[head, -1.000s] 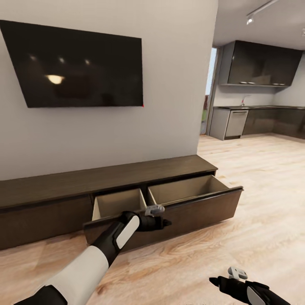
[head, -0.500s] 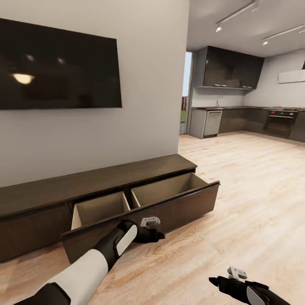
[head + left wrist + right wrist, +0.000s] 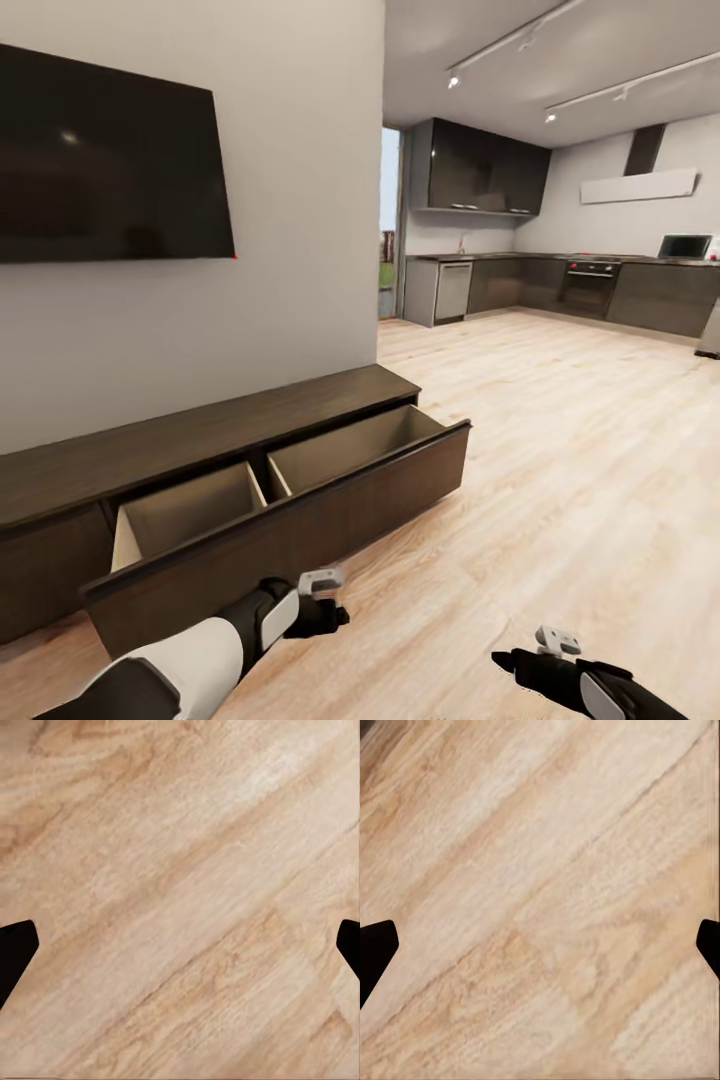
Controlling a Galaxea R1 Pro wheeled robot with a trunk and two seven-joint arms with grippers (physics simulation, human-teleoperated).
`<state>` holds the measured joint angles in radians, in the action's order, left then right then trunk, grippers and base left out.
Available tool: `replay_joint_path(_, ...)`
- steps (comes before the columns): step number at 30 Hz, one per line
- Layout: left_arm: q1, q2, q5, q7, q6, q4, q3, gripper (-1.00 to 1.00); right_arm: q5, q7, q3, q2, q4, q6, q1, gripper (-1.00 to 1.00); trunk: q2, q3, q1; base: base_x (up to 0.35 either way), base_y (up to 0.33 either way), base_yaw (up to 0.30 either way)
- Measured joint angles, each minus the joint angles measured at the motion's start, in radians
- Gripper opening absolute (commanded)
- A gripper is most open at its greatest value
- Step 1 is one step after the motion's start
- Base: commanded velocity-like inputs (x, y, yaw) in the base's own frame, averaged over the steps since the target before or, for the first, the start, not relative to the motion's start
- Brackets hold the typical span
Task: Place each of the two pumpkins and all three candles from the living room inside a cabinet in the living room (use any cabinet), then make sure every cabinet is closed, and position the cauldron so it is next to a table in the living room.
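Cabinet [image 3: 250,440] work frames this moment, going from the nearest things outward. Both pincers hang low over the wood floor [image 3: 560,480]: the left pincer [image 3: 325,605] just in front of the drawer front, the right pincer [image 3: 520,660] well apart from it. Each wrist view has dark fingertips at opposite edges with bare planks between (spread wide, holding nothing). Beyond them the cabinet's long drawer [image 3: 300,480] stands pulled out, its two beige compartments empty. A television [image 3: 100,170] hangs above; the kitchen [image 3: 540,250] lies farthest. My worry: the protruding drawer corner could catch the base or an arm while turning, and forgetting to close it would fail the task.
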<state>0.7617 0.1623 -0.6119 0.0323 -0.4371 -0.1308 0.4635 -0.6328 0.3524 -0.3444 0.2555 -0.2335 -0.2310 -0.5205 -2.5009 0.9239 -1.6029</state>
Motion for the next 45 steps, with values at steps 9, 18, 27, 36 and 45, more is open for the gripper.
replay_joint_path(9, -0.002, 0.0, 0.002, 0.006, 0.082, 0.054, -0.008, 1.0, -0.001, -0.005, 0.002, 0.0, -0.141, -0.114, -0.001, 1.0, 0.0, -0.005, 0.0, 0.0, 0.0, -0.293)
replay_joint_path(18, -0.006, 0.0, 0.004, 0.008, 0.142, 0.057, -0.009, 1.0, 0.001, -0.007, -0.004, -0.003, -0.16, -0.137, 0.0, 1.0, 0.0, -0.012, 0.0, -0.003, 0.0, -0.275)
replay_joint_path(27, -0.008, 0.002, 0.006, 0.006, 0.144, 0.058, -0.009, 1.0, 0.001, -0.008, -0.005, -0.002, -0.161, -0.138, 0.0, 1.0, 0.0, -0.015, -0.001, -0.236, 0.0, -0.079)
replay_joint_path(36, -0.008, 0.002, 0.006, 0.006, 0.144, 0.058, -0.009, 1.0, 0.001, -0.04, -0.002, -0.002, -0.161, -0.14, 0.0, 1.0, 0.0, -0.009, -0.001, -0.309, 0.0, -0.244)
replay_joint_path(45, -0.008, 0.002, 0.007, 0.005, 0.146, 0.058, -0.009, 1.0, 0.0, -0.051, -0.002, -0.002, -0.162, -0.14, 0.0, 1.0, 0.0, -0.003, 0.0, -0.077, 0.0, -0.272)
